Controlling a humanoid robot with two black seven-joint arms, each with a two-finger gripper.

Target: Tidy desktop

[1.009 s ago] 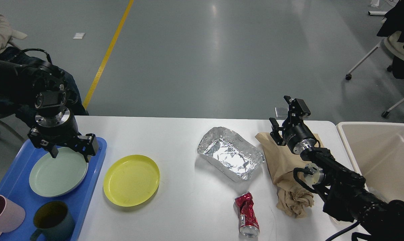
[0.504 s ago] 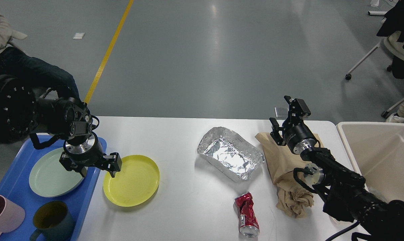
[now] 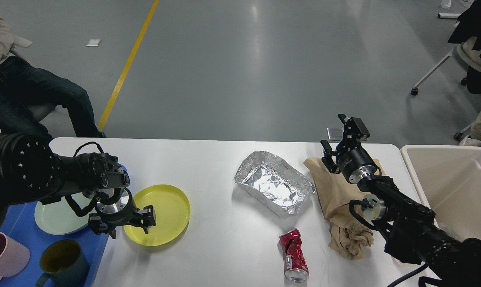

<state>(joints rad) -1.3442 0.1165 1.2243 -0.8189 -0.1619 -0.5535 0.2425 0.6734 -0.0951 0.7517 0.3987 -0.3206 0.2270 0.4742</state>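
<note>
Below, the desktop (image 3: 224,255) lies under the spread left hand (image 3: 129,228).

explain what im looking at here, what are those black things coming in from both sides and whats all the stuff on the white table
This is one picture, taken from a humanoid robot's own head, looking down at its work. The black things are its two arms, each ending in a two-finger pincer.

The left pincer is open, low over the near-left rim of a yellow plate. The right pincer is open too, raised above crumpled brown paper. Neither holds anything.

On the white desktop there are also a foil tray and a crushed red can. At the left, a blue tray carries a pale green plate, a pink mug and a dark mug. At the right stands a beige bin.
</note>
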